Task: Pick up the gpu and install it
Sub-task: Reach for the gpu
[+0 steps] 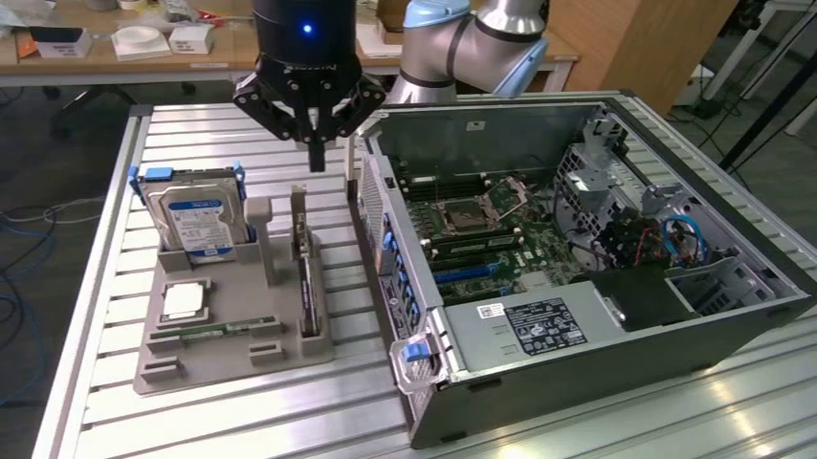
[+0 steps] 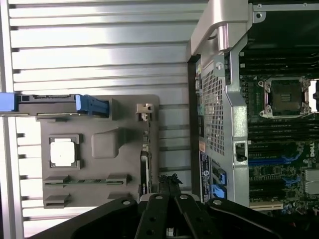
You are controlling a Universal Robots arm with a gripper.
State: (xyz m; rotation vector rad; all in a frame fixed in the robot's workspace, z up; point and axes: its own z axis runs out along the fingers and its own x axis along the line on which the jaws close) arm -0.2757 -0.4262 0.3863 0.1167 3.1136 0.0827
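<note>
Target gpu (image 1: 304, 273): on edge in grey tray (image 1: 191, 368) slot, near hard drive (image 1: 198, 225). Lies below claw (image 1: 316, 161), well apart. Long axis parallel to case (image 1: 575, 373) side. Claw closed, empty.

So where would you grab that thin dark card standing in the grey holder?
Probably by its top long edge, from straight above, pinching its two flat faces. The gpu stands on edge in the grey holder, leaving that edge free, and the computer case stands close beside it.
</note>
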